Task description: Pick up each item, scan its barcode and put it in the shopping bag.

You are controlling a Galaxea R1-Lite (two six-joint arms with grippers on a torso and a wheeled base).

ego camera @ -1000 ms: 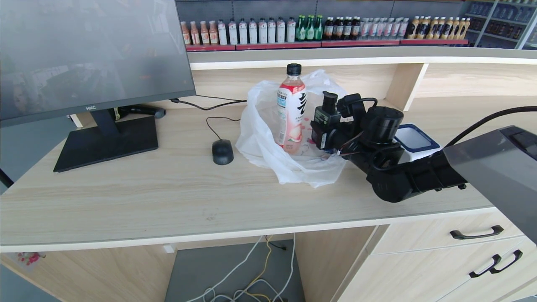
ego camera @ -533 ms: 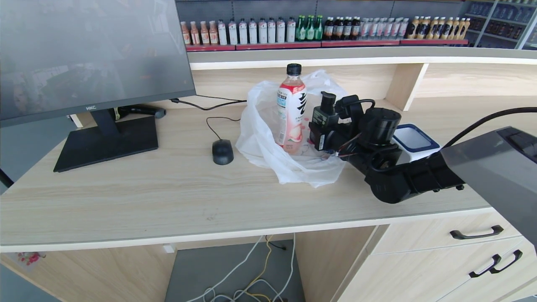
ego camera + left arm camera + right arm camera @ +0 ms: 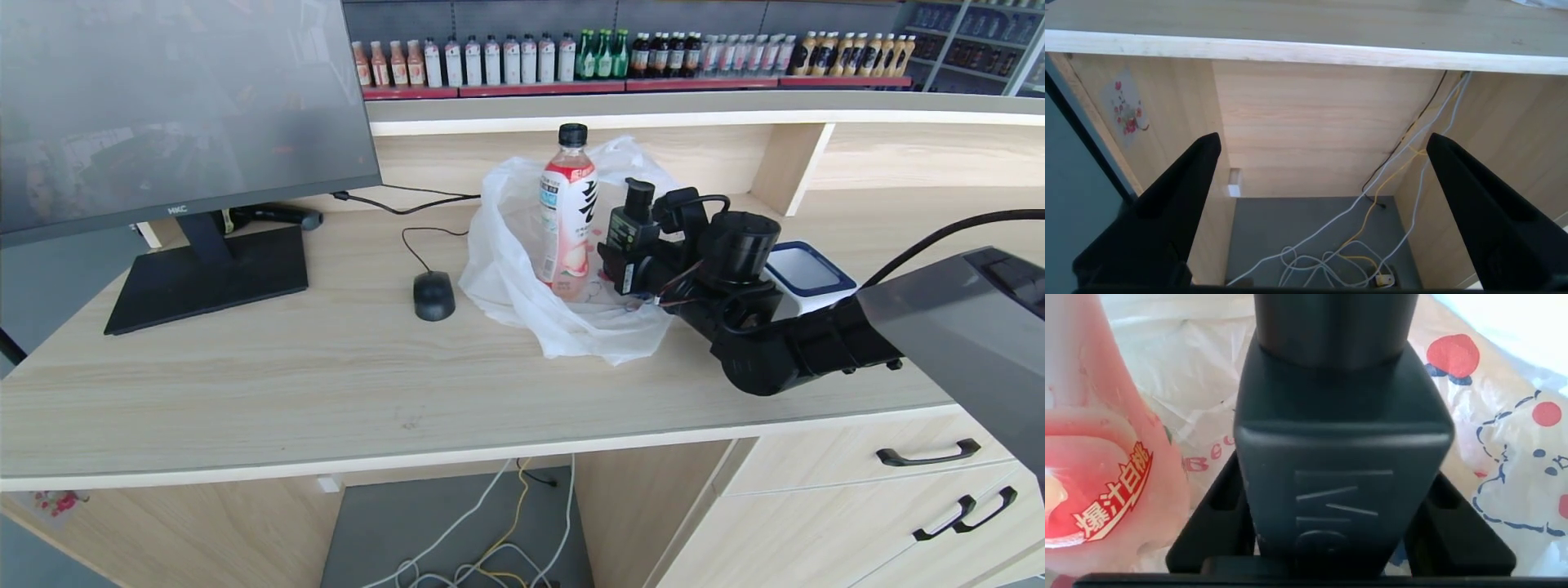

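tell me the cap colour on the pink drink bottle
Black; the cap shows best in the head view.

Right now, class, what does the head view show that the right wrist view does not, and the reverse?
Only the head view: the monitor, the mouse and the counter. Only the right wrist view: the raised mark on the dark bottle. Both: the pink bottle, the shopping bag and that dark bottle in the right hand.
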